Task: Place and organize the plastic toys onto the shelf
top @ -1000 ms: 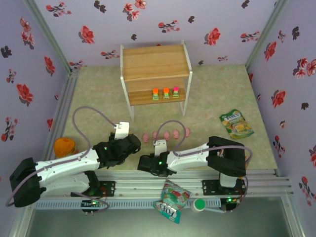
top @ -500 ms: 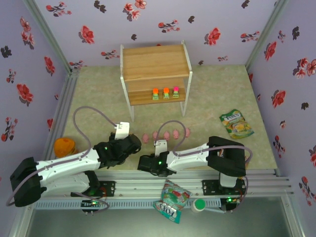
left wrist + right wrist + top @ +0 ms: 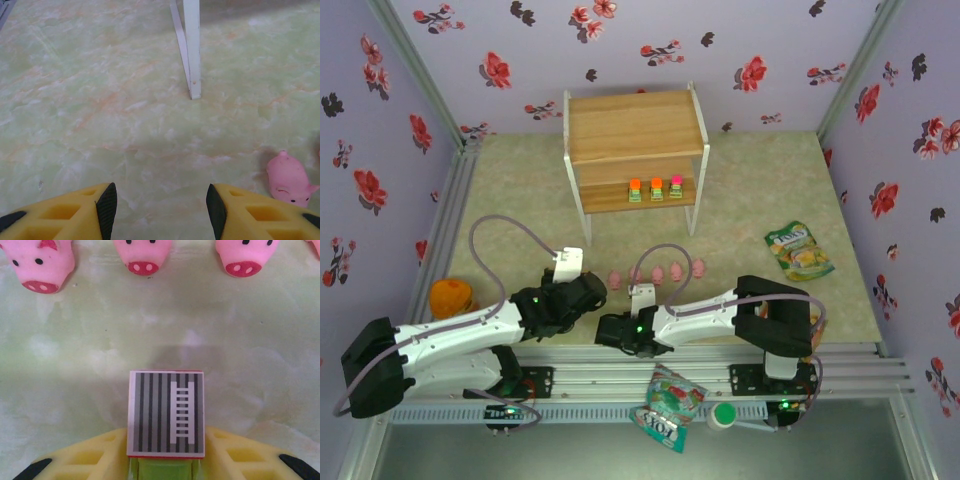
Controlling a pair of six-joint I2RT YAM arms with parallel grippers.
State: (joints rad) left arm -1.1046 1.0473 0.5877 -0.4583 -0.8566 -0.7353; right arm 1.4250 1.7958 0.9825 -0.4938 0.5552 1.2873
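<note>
At the bottom centre of the right wrist frame, my right pincer (image 3: pixel 166 460) is closed narrow on the striped block toy (image 3: pixel 166 412). It has a flat square grey top with dark bars and a white ladder printed on it, a thin red rim and a green plastic base caught in the grip. Three pink pigs (image 3: pixel 142 255) line the top edge, rounded and matte, snouts toward me. I judge this as the pickup of the fourth block. The three block toys (image 3: pixel 657 188) already placed sit in a row on the lower board of the shelf (image 3: pixel 635 125), upper centre of the overhead frame, pale grained wood on thin white legs. Next I'd need a lift clear of the pig row, then a low entry under the top board. My left pincer (image 3: pixel 157 210) stands moderately wide, holding nothing, over the marbled green worktop (image 3: pixel 100 100), with one pig (image 3: pixel 287 180) at lower right and a white shelf leg (image 3: pixel 192 50) ahead
</note>
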